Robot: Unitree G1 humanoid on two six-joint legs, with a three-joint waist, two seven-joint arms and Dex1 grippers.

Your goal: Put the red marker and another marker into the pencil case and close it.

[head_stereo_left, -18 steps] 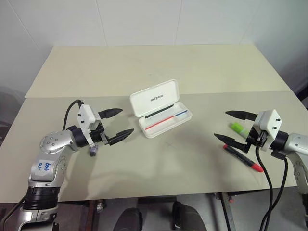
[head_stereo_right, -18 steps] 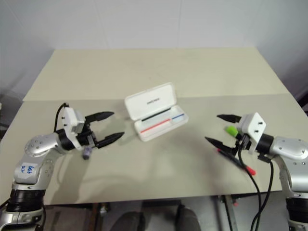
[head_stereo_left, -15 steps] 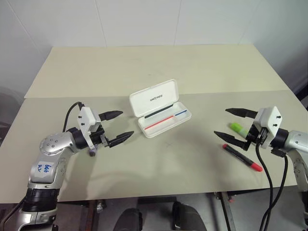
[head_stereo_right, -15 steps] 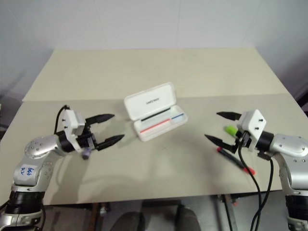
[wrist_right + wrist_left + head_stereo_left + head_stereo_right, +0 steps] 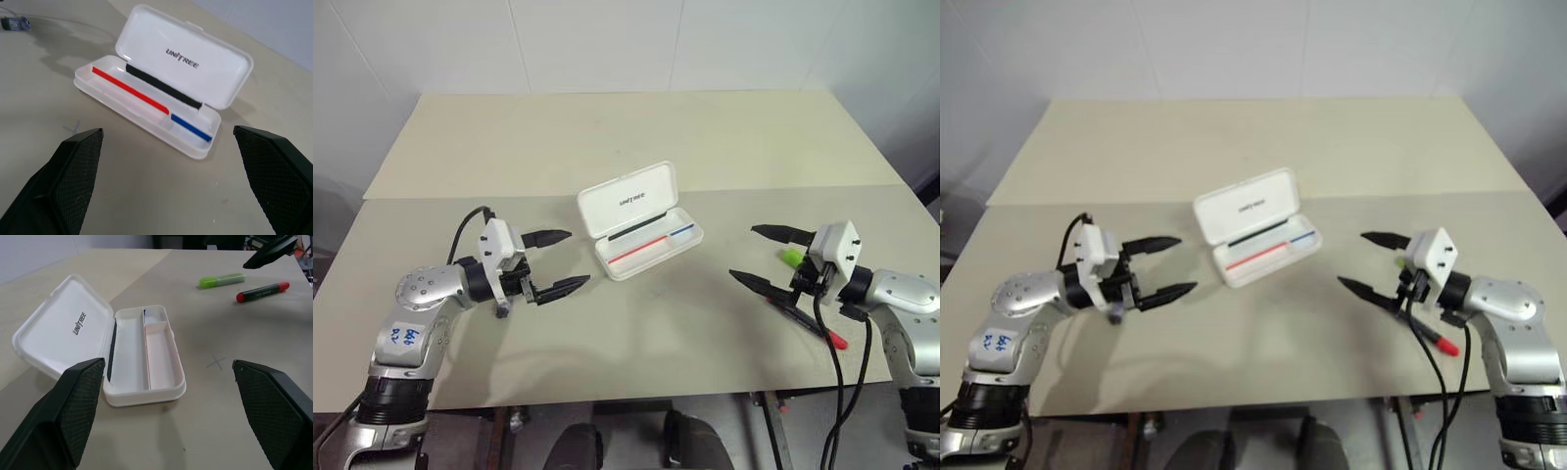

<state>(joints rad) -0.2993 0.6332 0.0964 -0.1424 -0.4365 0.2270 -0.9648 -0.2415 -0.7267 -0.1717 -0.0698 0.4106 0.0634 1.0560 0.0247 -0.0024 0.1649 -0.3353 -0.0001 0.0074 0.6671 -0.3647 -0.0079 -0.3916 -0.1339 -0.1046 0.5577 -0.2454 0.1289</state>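
Left eye view is showing the pencil case [image 5: 640, 221] lying open on the tabletop [image 5: 607, 137]; the red marker [image 5: 808, 321] and another marker [image 5: 790, 257] are lying well right of it, under the wide, empty right tool [image 5: 762, 257]. The left tool [image 5: 563, 260], also wide and empty, is hovering left of it.

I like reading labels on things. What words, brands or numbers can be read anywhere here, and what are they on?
"UNITREE": dark letters on the open lid of the pencil case.
Blue handwriting on a white sticker on the left arm: too small to read.
The red marker and the green marker: no readable print.
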